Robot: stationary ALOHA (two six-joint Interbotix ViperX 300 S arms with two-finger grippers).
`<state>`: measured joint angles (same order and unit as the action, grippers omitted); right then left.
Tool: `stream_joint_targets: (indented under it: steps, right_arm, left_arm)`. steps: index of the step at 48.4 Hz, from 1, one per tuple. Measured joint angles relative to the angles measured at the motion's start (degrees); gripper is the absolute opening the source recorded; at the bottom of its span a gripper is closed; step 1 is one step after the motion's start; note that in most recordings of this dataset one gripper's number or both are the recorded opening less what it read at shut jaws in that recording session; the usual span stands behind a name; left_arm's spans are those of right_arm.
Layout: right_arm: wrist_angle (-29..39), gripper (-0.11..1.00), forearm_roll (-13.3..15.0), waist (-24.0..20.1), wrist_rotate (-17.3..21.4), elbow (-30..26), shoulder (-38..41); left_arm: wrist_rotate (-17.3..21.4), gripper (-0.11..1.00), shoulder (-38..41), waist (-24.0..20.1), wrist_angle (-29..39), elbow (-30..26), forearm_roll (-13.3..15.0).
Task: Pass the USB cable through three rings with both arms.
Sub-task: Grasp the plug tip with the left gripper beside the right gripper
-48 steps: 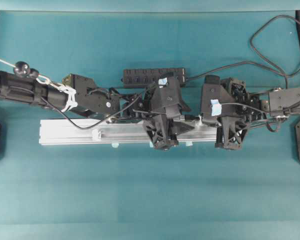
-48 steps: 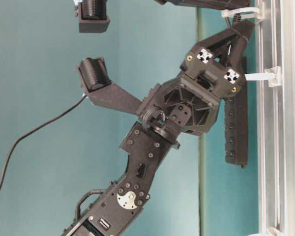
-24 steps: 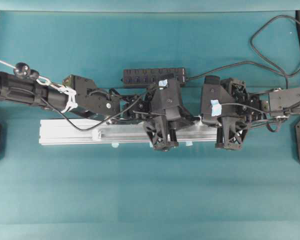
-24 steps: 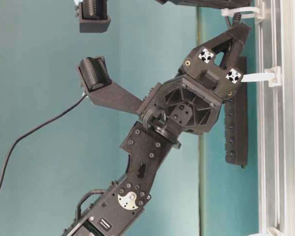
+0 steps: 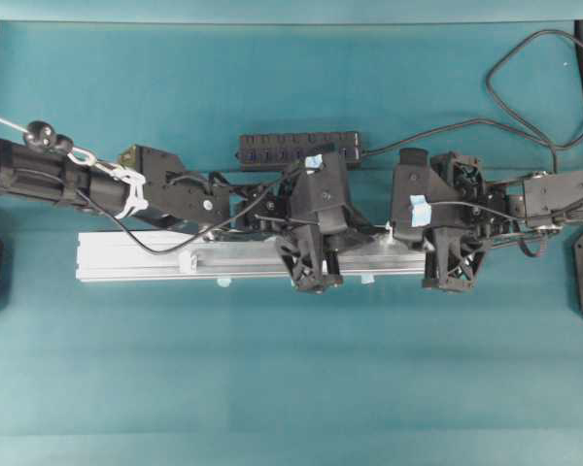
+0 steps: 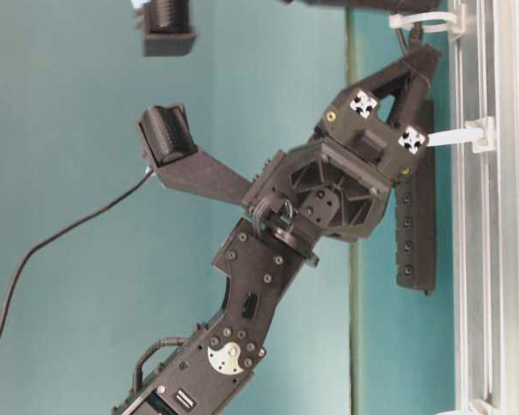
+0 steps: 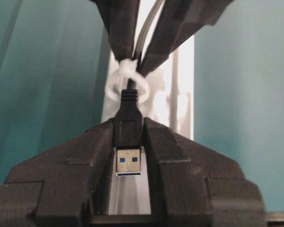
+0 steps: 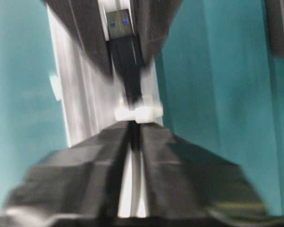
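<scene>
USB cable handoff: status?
Left end effector shut on black USB plug with silver tip. Right end effector narrow around the black cord, grip unclear. Cord runs through white translucent plastic ring between them. Nothing in the way.

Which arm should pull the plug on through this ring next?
Left. Its gripper is shut on the USB plug just past the ring; the right gripper sits behind the ring, around the cord.

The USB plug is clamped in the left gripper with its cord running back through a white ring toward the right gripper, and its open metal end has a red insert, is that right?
Not quite. The insert is blue, not red, as the left wrist view shows. The rest holds: the USB plug sits clamped in the left gripper, and its cord runs back through a white ring toward the right gripper.
</scene>
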<state>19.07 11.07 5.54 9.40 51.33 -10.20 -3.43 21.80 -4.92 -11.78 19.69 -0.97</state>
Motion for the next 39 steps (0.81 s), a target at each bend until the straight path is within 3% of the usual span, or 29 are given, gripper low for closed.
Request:
stream_joint_targets:
  steps: [5,12,15,22,39]
  right_arm:
    - [0.18,0.25,0.0,0.0,0.0,0.09,-0.09]
    - [0.97,0.65,0.0,0.0,0.0,0.44,-0.79]
    - [1.41,0.76,0.0,0.0,0.0,0.53,-1.49]
    - [2.02,0.77,0.0,0.0,0.0,0.53,-3.78]
    - [1.85,0.77,0.0,-0.18,0.0,-0.79,-6.86]
  left_arm:
    - [0.0,0.21,-0.53,-0.09,0.0,0.62,0.0]
    - [0.18,0.21,-1.58,-0.35,0.0,1.76,0.0]
    - [0.44,0.21,-2.37,-0.44,0.0,2.37,0.0]
    - [2.81,0.21,-4.57,-0.7,0.09,3.96,0.0]
    - [13.36,0.21,-11.16,-0.7,5.19,6.33,-0.09]
